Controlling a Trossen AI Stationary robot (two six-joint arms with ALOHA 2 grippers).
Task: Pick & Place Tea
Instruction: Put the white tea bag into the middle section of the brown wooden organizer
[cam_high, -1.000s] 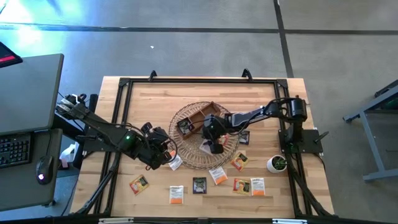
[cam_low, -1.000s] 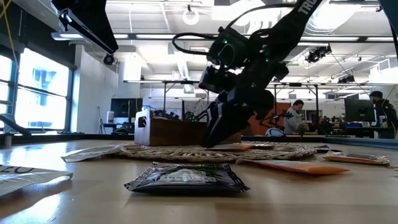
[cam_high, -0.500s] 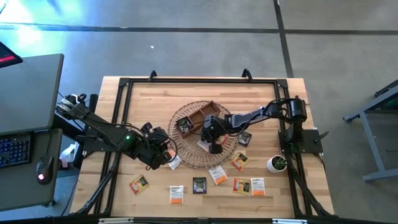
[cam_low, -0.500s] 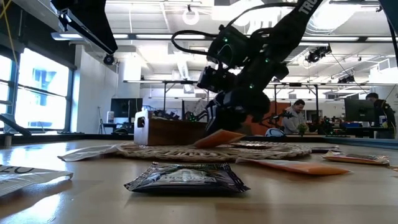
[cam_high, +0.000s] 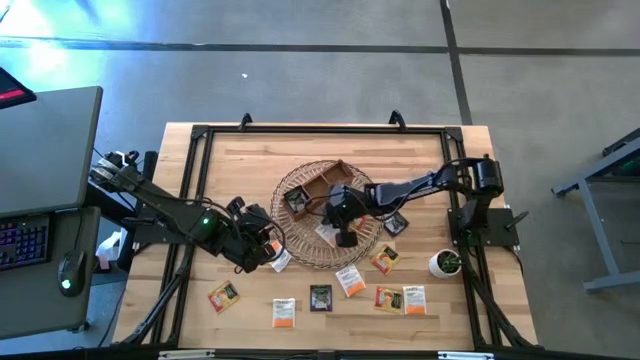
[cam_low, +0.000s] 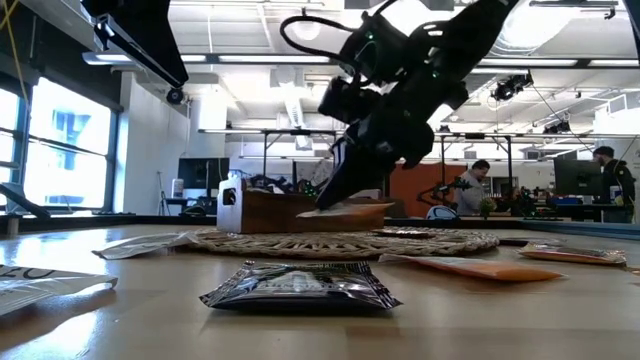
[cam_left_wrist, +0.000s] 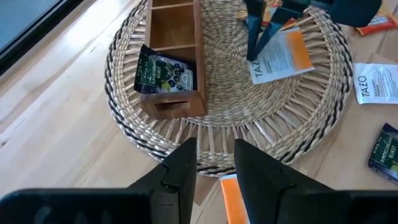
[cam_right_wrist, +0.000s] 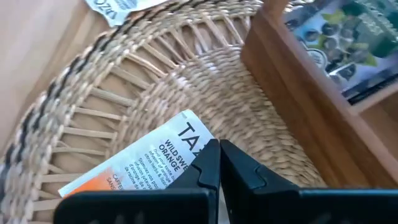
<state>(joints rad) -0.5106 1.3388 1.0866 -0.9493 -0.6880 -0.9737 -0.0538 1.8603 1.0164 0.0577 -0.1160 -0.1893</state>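
Two dark fingers of the right gripper (cam_right_wrist: 214, 163) are pressed together on the edge of a flat white-and-orange paper tea sachet (cam_right_wrist: 146, 158), held just above the round woven wicker mat (cam_high: 300, 250). Beside it on the mat stands a brown wooden compartment tray (cam_left_wrist: 174, 37) with a dark sachet (cam_left_wrist: 161, 71) in one slot. Further flat square sachets (cam_high: 350, 282) lie along the near side of the plank table (cam_high: 230, 150). At left, the left gripper (cam_high: 272, 250) fingers stand slightly spread, with an orange sachet (cam_left_wrist: 231, 198) visible between them; they do not grip it.
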